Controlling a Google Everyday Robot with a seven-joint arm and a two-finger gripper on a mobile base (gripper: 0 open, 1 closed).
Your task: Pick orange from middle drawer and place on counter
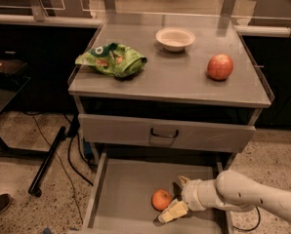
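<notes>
The orange (161, 199) lies on the flat bottom of the open middle drawer (121, 194), near its centre. My gripper (177, 196) is low inside the drawer, reaching in from the right on a white arm. Its fingers are open: one pale fingertip (173, 211) lies in front of and just right of the orange, the other (183, 181) stands behind it. The orange sits just to the left of the gap between the fingers. The counter (170, 82) above is the grey cabinet top.
On the counter are a green chip bag (112, 60) at the left, a white bowl (175, 38) at the back and a red apple (219, 67) at the right. The shut top drawer front (165, 133) with a dark handle overhangs the open drawer. Cables and a stand leg (48, 160) lie on the floor to the left.
</notes>
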